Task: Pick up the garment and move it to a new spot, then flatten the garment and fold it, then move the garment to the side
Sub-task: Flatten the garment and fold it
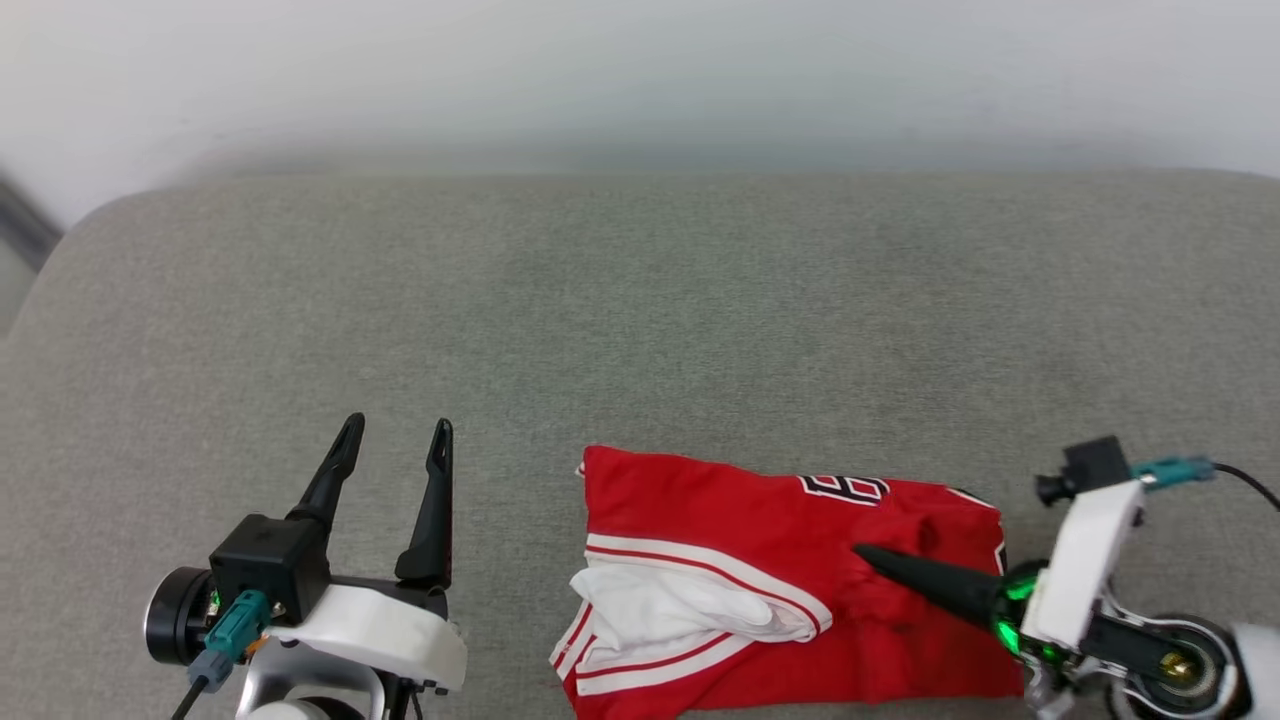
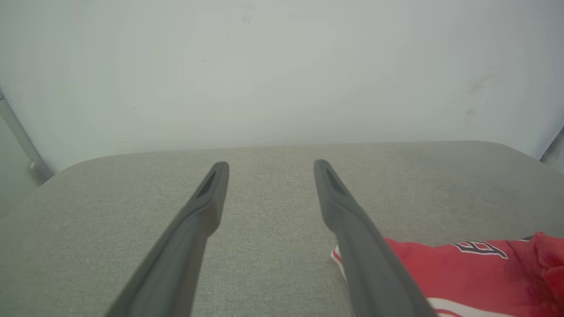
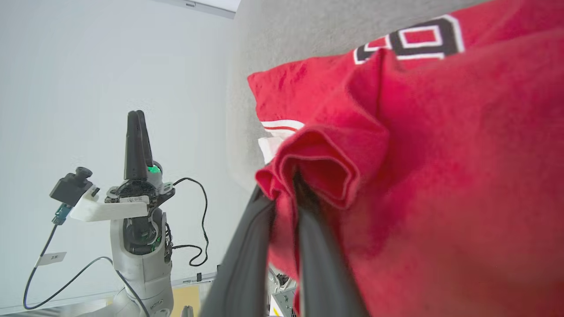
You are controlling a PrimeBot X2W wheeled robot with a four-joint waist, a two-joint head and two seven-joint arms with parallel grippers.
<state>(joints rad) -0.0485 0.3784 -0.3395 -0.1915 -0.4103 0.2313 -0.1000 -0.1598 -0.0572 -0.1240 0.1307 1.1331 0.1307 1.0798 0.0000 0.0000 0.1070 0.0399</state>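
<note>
Right gripper clamps a raised fold of the garment, likely to lift it; left gripper hovers beside the garment, jaws wide.

Grey woven cushion surface with rounded corners, plain pale wall behind it.

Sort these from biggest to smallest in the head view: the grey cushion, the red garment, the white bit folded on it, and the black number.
1. Grey cushion, by far the biggest.
2. Red garment.
3. White bit.
4. Black number, the smallest and partly tucked into a fold.
</note>
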